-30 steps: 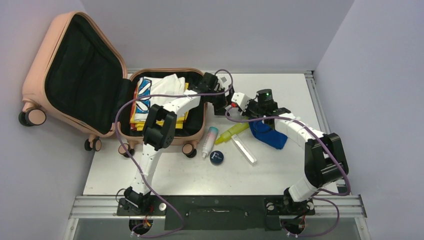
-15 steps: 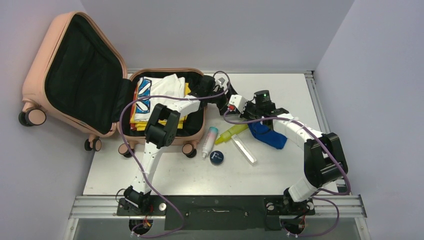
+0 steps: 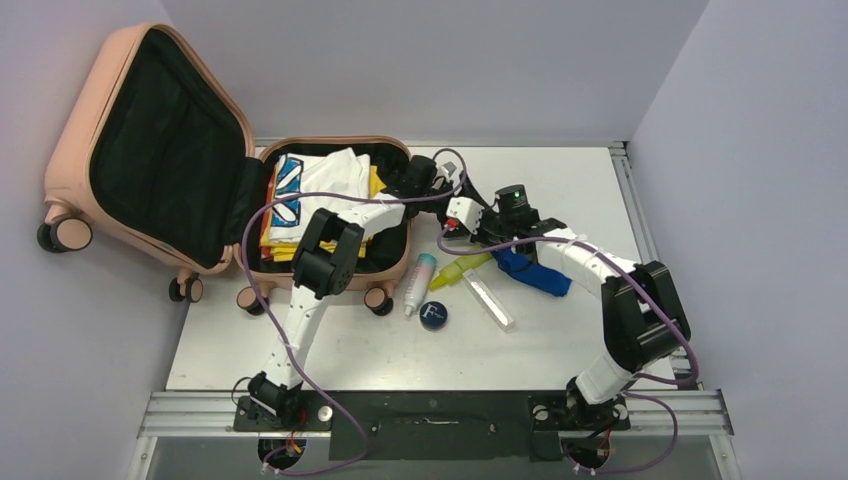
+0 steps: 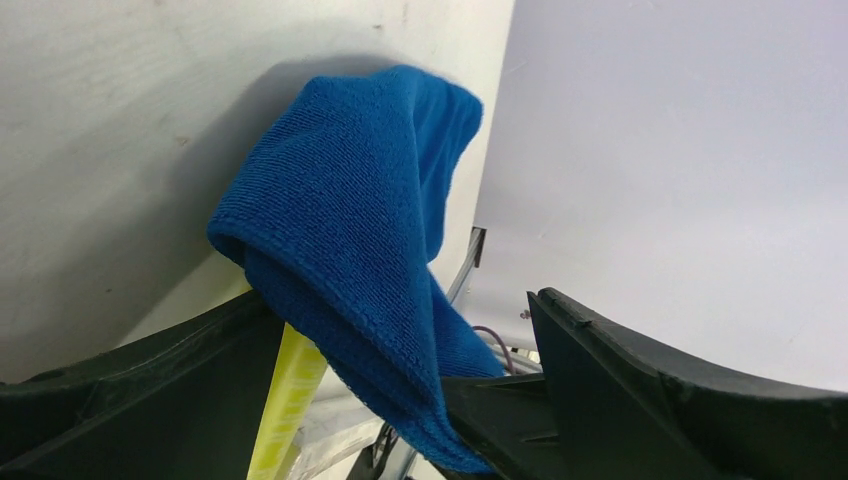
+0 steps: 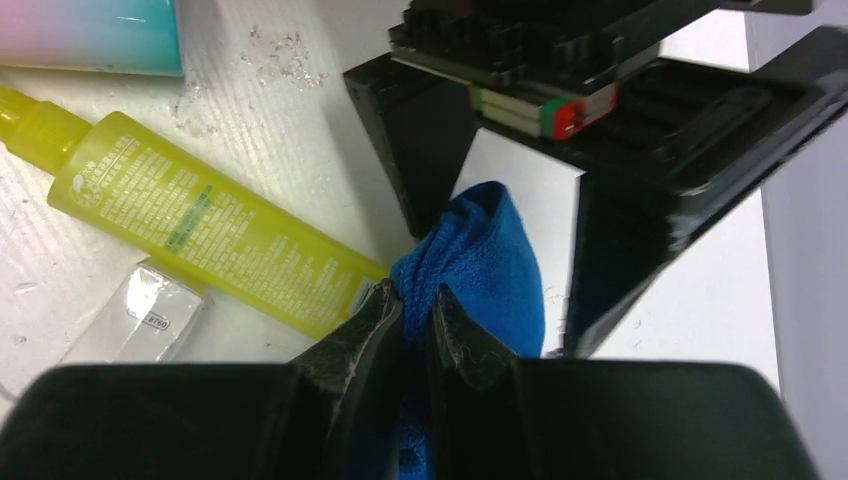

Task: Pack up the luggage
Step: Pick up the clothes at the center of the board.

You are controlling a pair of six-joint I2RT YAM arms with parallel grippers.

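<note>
As the right end effector (image 5: 415, 310) clenches the blue cloth (image 4: 350, 220), the released left end effector (image 4: 400, 300) brackets it; likely a handover.

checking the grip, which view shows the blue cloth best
Left wrist: the blue cloth is large in mid-frame, folds and hem clear. Right wrist shows only a tip pinched in the right gripper's shut jaws. Top external shows it only small.

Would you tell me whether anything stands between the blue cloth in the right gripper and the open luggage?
Only the left gripper: its open jaws flank the blue cloth, and its arm lies over the luggage rim. Nothing else visible blocks it.
</note>
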